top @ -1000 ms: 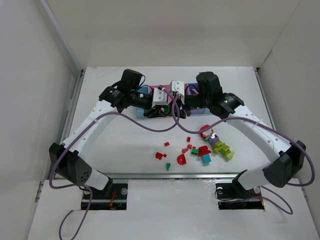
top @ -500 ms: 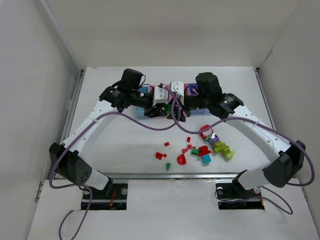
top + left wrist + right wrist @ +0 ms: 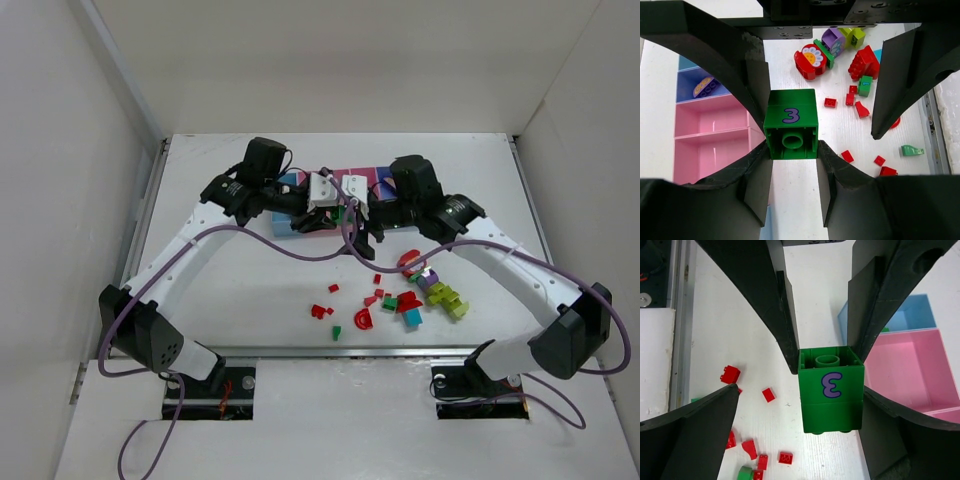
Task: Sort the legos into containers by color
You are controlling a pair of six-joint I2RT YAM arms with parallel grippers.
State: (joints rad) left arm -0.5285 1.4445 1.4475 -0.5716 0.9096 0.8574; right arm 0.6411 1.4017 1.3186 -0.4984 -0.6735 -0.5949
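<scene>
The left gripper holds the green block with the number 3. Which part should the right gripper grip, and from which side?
Grip the green block by its free half, away from the hollow end, on the flat side walls. The left gripper pinches only the hollow end; the right gripper faces it, jaws open on both sides, so coming straight in from opposite looks best.

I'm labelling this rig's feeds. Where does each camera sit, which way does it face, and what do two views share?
Top external: high behind the arm bases, looking down on the table; the left arm and right arm show whole.
Left wrist: on the left arm, facing down and rightward; its left pincer grips the green brick, containers alongside.
Right wrist: on the right arm, facing down and leftward; its right pincer stands open around that brick.
Shared: both wrist views show the brick and each other's fingers.
</scene>
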